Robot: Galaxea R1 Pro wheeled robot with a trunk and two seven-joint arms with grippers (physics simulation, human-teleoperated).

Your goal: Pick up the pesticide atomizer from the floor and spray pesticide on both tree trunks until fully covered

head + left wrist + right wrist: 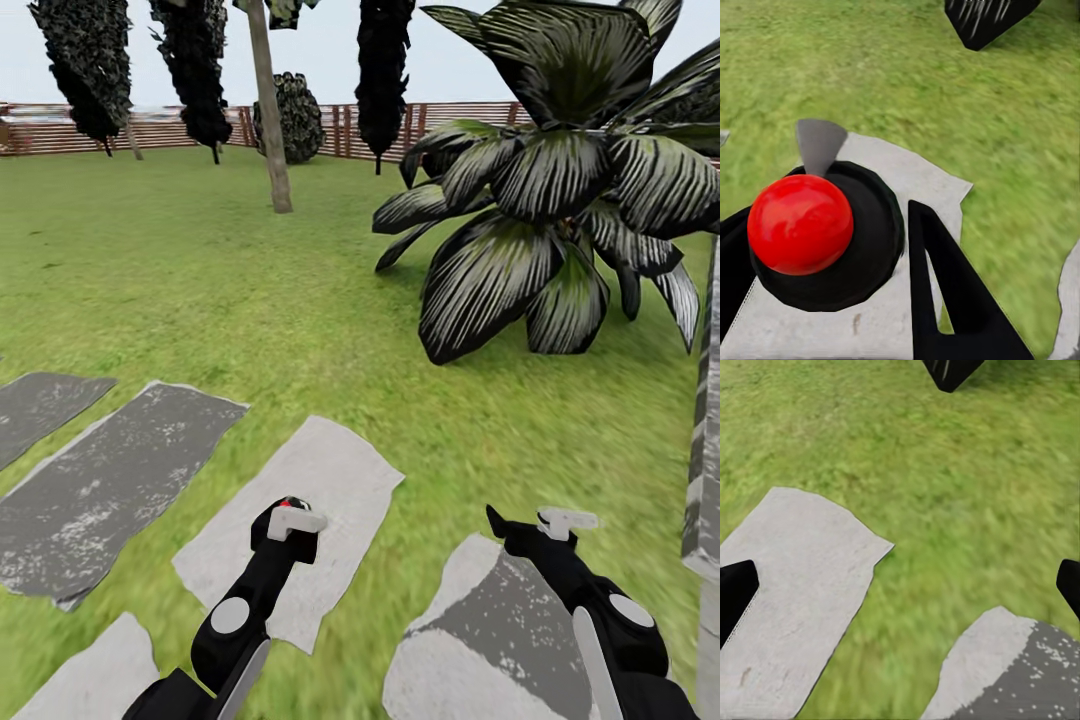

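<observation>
Far left, dark bushes (85,65) hang in front of the slat fence (160,128), and near us the grey stepping stones (110,470) run across the lawn (200,280). Now the left gripper (290,522) (821,217), low over a pale slab (320,490). From its wrist camera we see the pesticide atomizer (874,251) end-on: a dark round body with a glossy red ball on top and a grey wedge poking out beyond it. It sits right between the two black fingers (945,300), one on either side and pressed against it, so the jaws are clamped on it. From the head camera only a speck of its red (292,502) shows above the gripper. Further off, left of centre, a pale leaning trunk (270,120) rises from the grass. Across to the right gripper (545,520) (900,585): its fingertips (735,596) stand wide apart, with grass and two slabs between them, well clear of the atomizer. Beyond it spreads a big striped palm (560,200). At the right edge there's a mottled grey column (705,440), cut off by the frame; we can't tell what it is.
</observation>
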